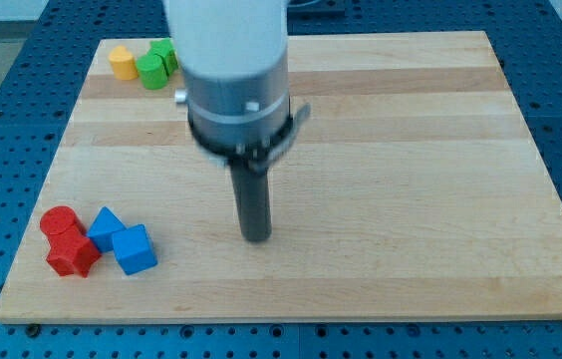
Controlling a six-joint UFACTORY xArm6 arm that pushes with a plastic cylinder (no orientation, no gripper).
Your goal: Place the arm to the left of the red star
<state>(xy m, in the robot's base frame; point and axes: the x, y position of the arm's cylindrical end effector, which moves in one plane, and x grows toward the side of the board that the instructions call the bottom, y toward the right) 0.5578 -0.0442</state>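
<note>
While mid-board, my tip (257, 237) sits right of red star (72, 255) — well apart.

red star (72, 255), blue cube (136, 249); pale wood board (411, 150)

The counter (411, 150) is pale, smooth wood with visible grain, matt. Above my tip (256, 237), the rod looks dark and matt. The red star (73, 254) and neighbouring blocks look like smooth plastic.

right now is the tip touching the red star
Apart. The camera view shows my tip well toward the view's right of the red star, with bare wooden board and two blue blocks between them.
</note>
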